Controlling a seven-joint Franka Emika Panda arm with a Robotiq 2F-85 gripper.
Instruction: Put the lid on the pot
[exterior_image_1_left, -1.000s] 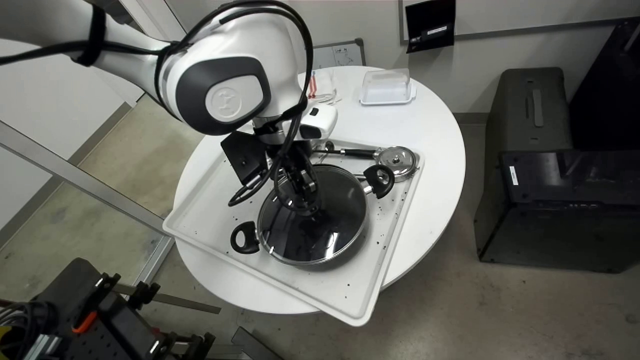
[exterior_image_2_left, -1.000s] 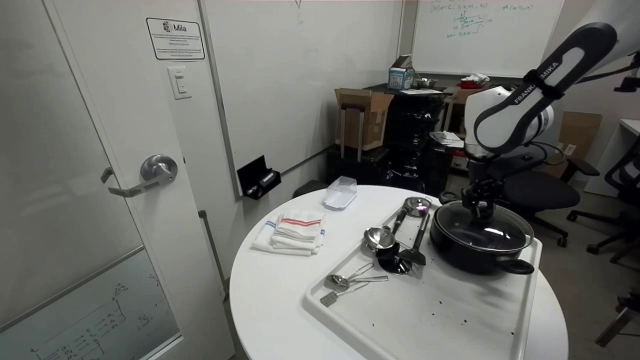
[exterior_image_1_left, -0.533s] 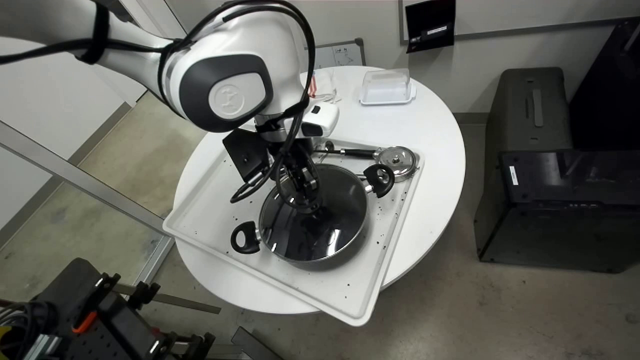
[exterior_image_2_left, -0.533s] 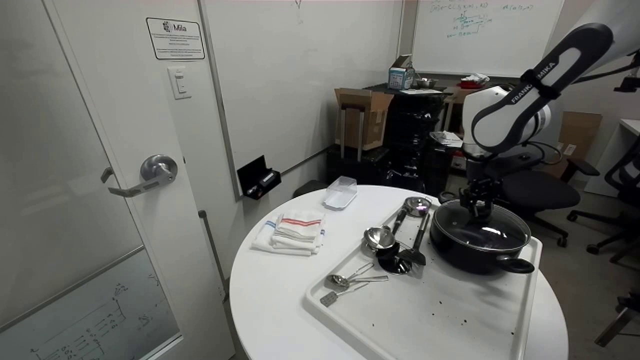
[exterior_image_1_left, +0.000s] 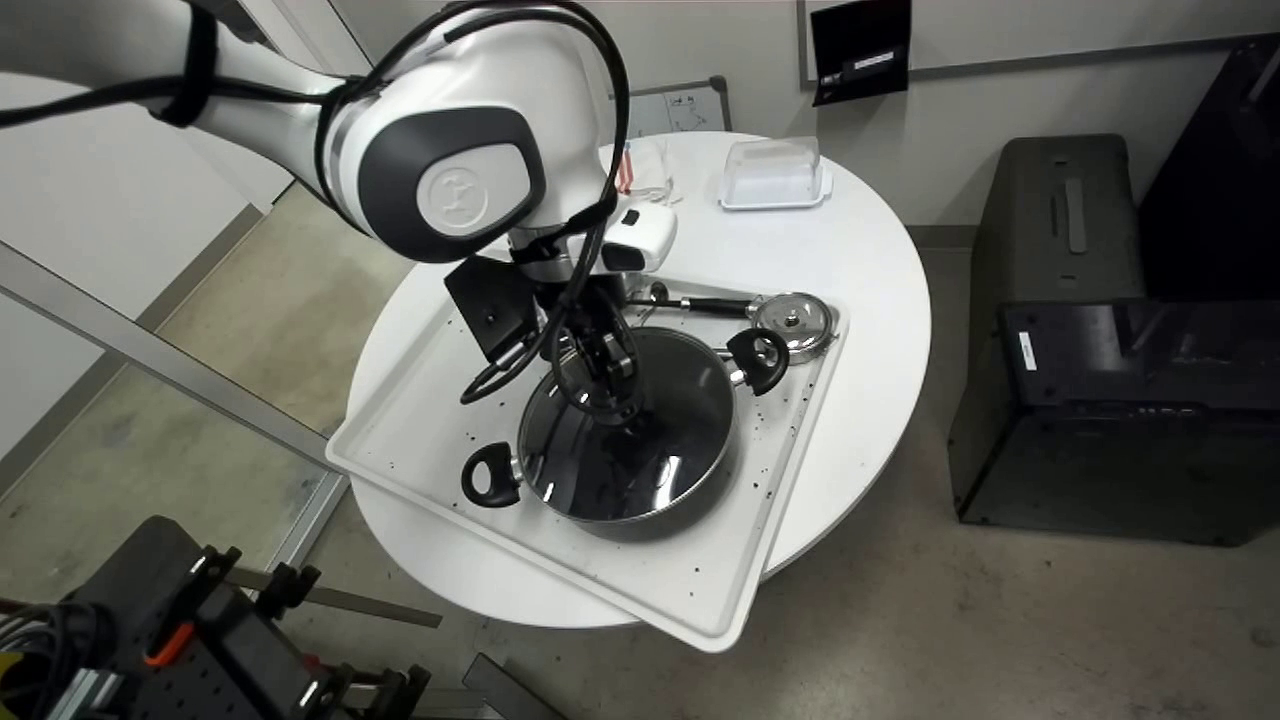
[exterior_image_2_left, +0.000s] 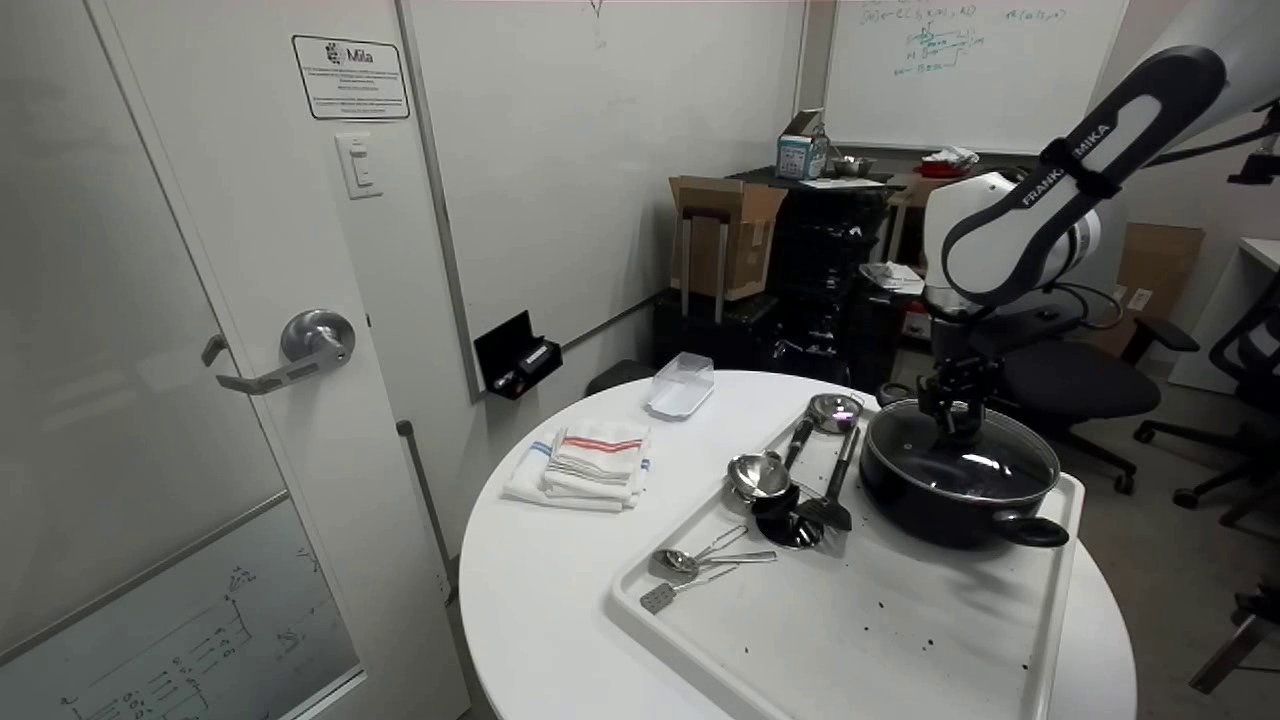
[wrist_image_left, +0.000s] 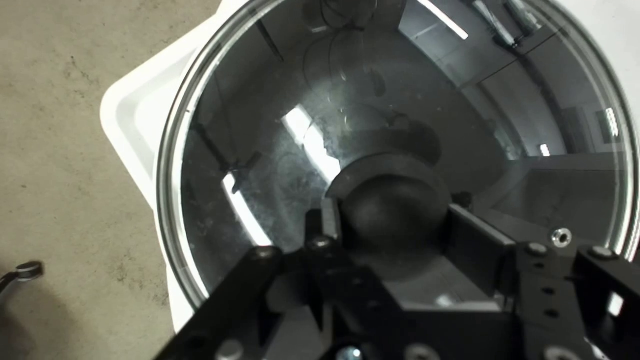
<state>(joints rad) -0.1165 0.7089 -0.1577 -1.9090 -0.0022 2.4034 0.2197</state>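
The clear glass lid (exterior_image_1_left: 600, 480) with a thin metal rim lies over the black pot (exterior_image_2_left: 925, 512), and its rim lines up with the pot's rim in both exterior views. The lid also shows in an exterior view (exterior_image_2_left: 1020, 462) and fills much of the wrist view (wrist_image_left: 280, 165). My gripper (wrist_image_left: 393, 215) points down at the lid's centre, with one finger against each side of the dark round knob (wrist_image_left: 392, 202). It appears shut on the knob. The gripper (exterior_image_2_left: 955, 415) hides the knob in the exterior views. The pot's two side handles stick out past the lid.
The pot stands on a white tray (exterior_image_2_left: 850, 650) on a round white table (exterior_image_2_left: 540, 600). Ladles and a spatula (exterior_image_2_left: 825, 512) lie beside the pot, with small metal utensils (exterior_image_2_left: 680, 562) farther off. Folded cloths (exterior_image_2_left: 595, 465) and a clear box (exterior_image_2_left: 683, 385) are at the back.
From one second to half a second ago, my gripper and the lid shifted slightly together and the lid's rim came into line with the pot. Since then there is almost no movement.
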